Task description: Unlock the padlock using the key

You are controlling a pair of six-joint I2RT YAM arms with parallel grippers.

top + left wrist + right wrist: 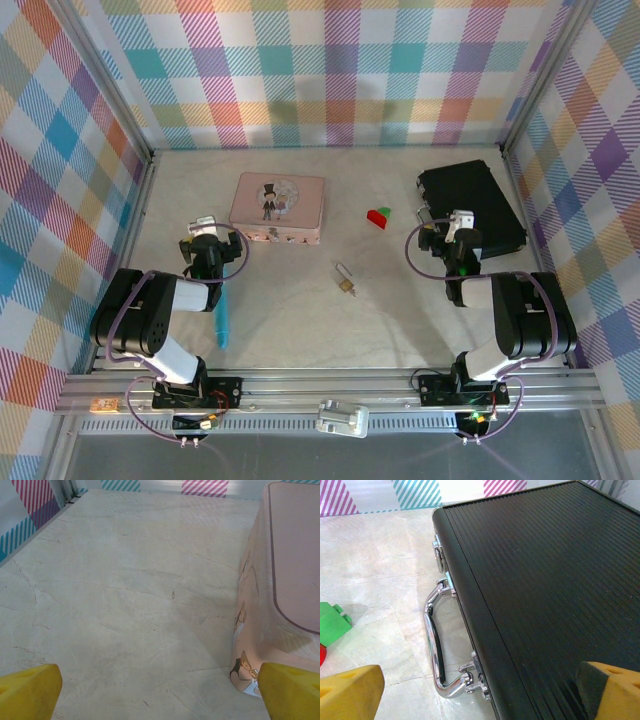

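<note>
The padlock (346,282), a tiny brass body with a silver shackle, lies on the table's middle, apart from both arms. I cannot make out the key as a separate thing. My left gripper (208,230) stands open just left of the pink tin's near corner, low over bare table. In the left wrist view the left gripper (160,695) has nothing between its yellow fingertips (30,690). My right gripper (457,224) is open above the black case's left edge. In the right wrist view the right gripper (480,695) spans the case's edge and chrome handle (434,645).
A pink tin (278,207) lies at back left, its corner (250,645) close to my left fingers. The black case (472,203) sits at back right. A red-and-green block (379,216) lies between them. A light-blue stick (222,315) lies beside the left arm.
</note>
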